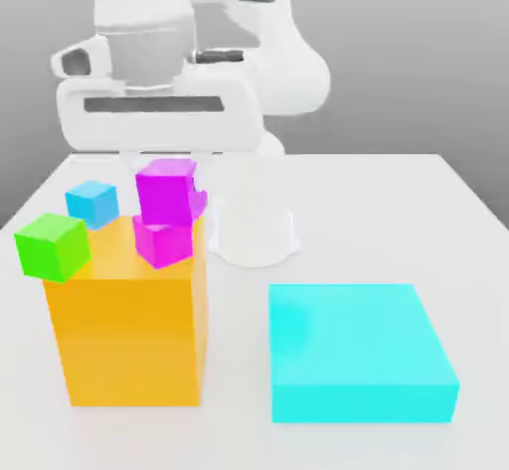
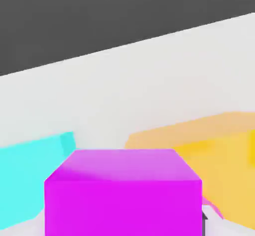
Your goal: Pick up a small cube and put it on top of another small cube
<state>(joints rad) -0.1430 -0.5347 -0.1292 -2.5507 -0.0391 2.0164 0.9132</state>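
Gripper (image 1: 167,182) clenched on violet-magenta cube (image 1: 166,194), held approx. level above pinker magenta cube (image 1: 163,243), near top of orange block (image 1: 129,339). Contact betw. cubes: can't tell. Step, est.: final placement. Next req'd: verify alignment, lower if gap, release gently, retreat vert.

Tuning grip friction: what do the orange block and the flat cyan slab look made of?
Orange block: probably smooth plastic or painted wood; flat even color, no grain.
Cyan slab: likely plastic, perhaps slightly glossy; uniform color with a soft brighter-blue patch on top. Rendered surfaces leave the actual material open for both.
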